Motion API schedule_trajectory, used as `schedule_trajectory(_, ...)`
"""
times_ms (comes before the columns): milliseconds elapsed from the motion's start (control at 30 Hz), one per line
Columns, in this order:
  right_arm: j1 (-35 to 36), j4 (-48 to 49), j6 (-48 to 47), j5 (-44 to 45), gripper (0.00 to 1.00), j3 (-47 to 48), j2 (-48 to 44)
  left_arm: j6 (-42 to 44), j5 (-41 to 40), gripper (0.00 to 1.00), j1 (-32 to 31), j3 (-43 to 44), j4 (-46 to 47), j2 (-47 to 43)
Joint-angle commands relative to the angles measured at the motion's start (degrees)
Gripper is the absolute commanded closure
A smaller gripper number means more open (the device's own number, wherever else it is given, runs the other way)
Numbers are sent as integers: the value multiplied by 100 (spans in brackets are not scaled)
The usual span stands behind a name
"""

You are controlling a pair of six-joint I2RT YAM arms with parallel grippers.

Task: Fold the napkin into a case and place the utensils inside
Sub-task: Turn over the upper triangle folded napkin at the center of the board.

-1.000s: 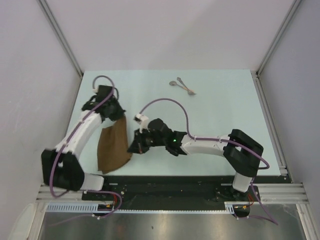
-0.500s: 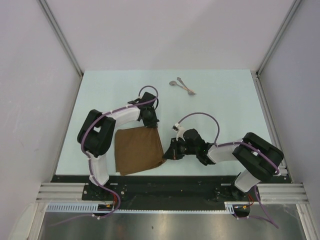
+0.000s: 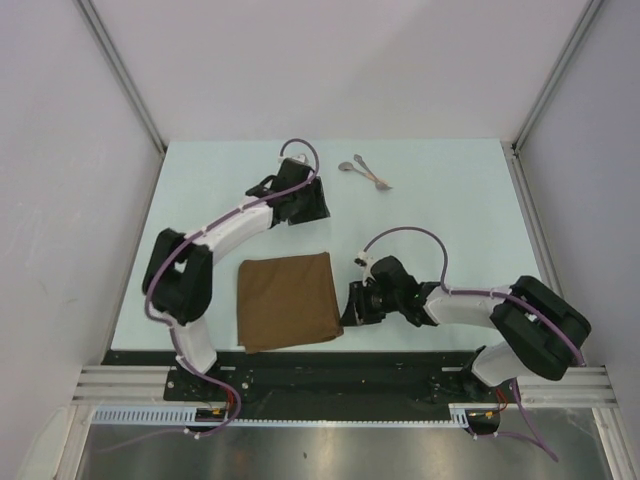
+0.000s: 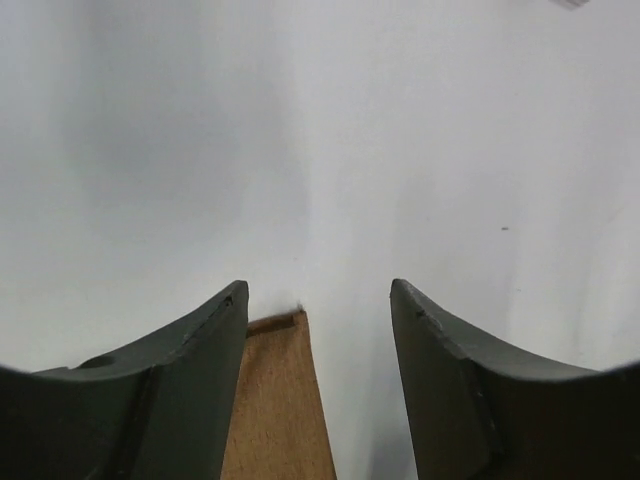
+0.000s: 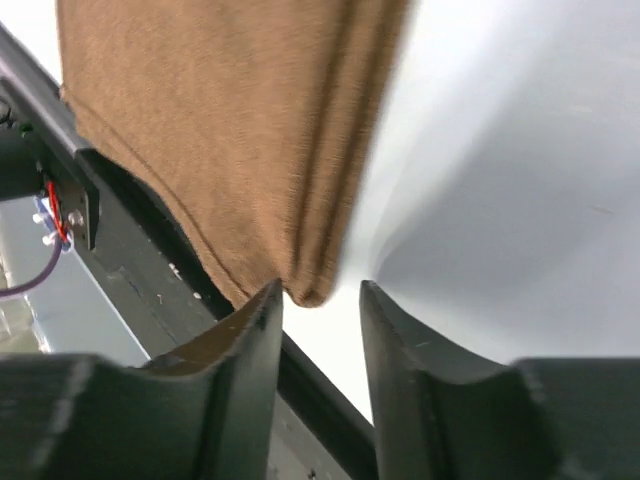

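flat brown napkin (image 3: 288,300), utensils (image 3: 365,172) well apart

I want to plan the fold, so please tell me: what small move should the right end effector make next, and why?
Probably open the right end effector further and back it away from the near right corner of the napkin, which it has just let go. The napkin lies flat and wide, not yet folded narrow; that corner sits just ahead of the open jaws, and the utensils lie farther back.

Top view looks down from behind; wrist views close; napkin (image 3: 288,300) shared
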Motion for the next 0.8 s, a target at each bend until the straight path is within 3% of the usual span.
schedule_trajectory(0,-451,-960,-203,73,56,252,-362,658,-169,38,-290,-559,-261,-1294)
schedule_trajectory(133,-891,-714,-212,-289,53,628,-92,422,542,53,-765,-1833,212,-2199)
schedule_trajectory(267,-1138,-758,-282,-526,57,1463,567,-140,377,52,-1773,-2957,722,-2596)
schedule_trajectory(333,-1234,-741,-300,-667,58,1841,953,-492,97,44,-2144,-3065,706,-2588)
schedule_trajectory(500,-1402,-372,-160,-1194,62,2097,1456,-598,-1002,43,-3024,-2679,-179,-2158)
schedule_trajectory(767,-1481,-19,-168,-1511,65,2545,2088,-888,-1126,47,-3464,-2942,-217,-2069)
